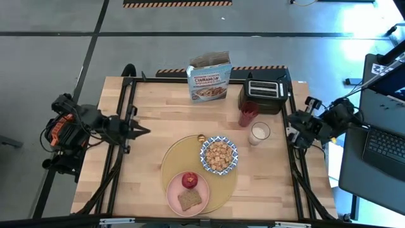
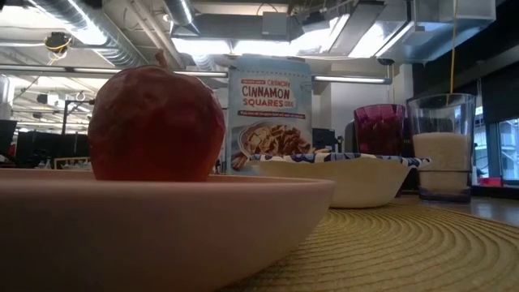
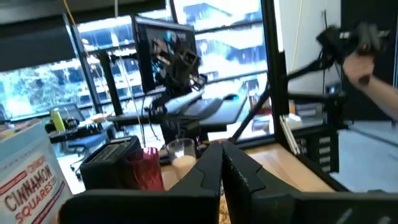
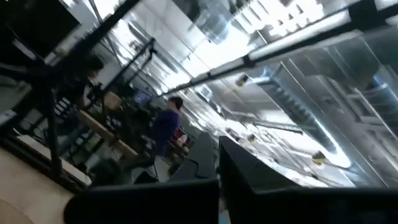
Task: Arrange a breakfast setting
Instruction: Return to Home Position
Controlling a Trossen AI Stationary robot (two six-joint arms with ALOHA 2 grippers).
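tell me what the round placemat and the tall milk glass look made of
The large round tan placemat looks like woven straw or similar fibre, matte, with concentric ribbed rings. The tall clear milk glass looks like glass, possibly clear plastic: see-through, shiny walls.

bare table left of placemat; cereal box, toaster block back.

I see the round tan placemat flat mid-worktop, pink plate overlapping its edge, red apple upright on the plate, toast slice flat beside it, blue-and-white patterned bowl of cereal on the mat, milk glass just off the mat, red cup close behind the glass.
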